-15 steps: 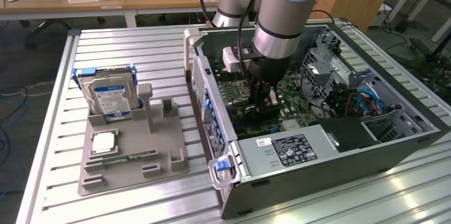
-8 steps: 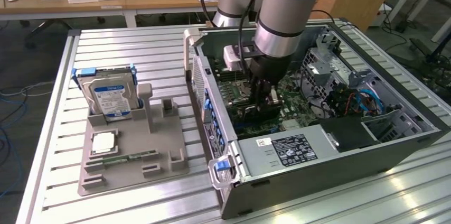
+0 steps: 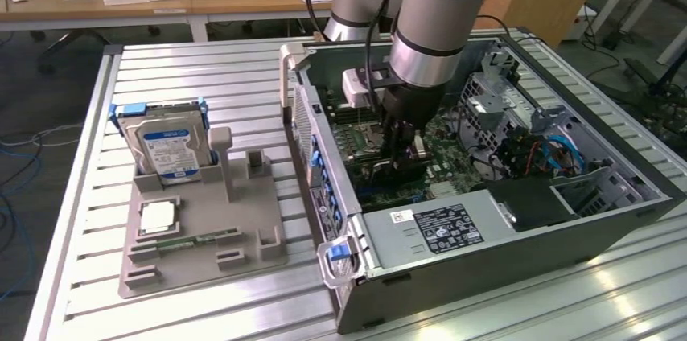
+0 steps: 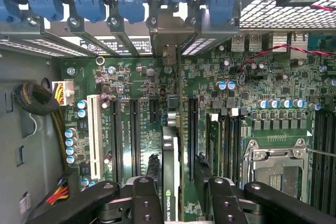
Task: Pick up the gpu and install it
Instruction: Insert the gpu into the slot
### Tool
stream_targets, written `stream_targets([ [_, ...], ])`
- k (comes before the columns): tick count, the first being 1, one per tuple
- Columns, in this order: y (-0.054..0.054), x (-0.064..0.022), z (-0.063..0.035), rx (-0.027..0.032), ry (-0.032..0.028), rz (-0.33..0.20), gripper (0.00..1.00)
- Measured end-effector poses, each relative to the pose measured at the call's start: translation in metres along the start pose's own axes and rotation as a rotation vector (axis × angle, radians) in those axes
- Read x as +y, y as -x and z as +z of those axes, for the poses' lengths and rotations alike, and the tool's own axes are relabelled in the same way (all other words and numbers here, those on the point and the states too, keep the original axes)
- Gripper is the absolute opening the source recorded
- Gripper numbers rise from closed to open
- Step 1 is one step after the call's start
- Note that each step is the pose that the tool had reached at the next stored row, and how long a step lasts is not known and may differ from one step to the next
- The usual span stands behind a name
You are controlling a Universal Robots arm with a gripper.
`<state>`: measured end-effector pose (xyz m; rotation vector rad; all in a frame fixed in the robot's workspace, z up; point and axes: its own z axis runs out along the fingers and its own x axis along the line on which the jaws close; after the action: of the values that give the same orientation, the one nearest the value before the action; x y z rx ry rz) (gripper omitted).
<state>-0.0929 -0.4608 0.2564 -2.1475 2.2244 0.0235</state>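
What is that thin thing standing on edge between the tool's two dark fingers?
In the wrist view, the gpu stands edge-on between the fingers, above the green motherboard.

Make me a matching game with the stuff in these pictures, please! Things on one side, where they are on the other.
Things:
1. gpu
2. hard drive
3. memory stick
4. white slot

Places:
A. on its long edge in the grey holder
B. on edge between the gripper fingers, over the motherboard
C. standing upright in the grey holder
D. on the motherboard, near the yellow wires

Pairs: 1-B, 2-C, 3-A, 4-D
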Motion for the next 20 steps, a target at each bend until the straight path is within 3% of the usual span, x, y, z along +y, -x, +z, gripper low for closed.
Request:
stream_targets([
  [8, 0.0000, 0.0000, 0.0000, 0.0000, 0.0000, 0.000, 0.40],
  [10, -0.0001, 0.0000, -0.0001, 0.0006, 0.0000, 0.000, 0.39],
  [12, -0.0001, 0.0000, -0.0002, 0.0005, 0.0002, 0.000, 0.27],
  [20, 0.0000, 0.0000, 0.0000, 0.0001, 0.0000, 0.000, 0.27],
])
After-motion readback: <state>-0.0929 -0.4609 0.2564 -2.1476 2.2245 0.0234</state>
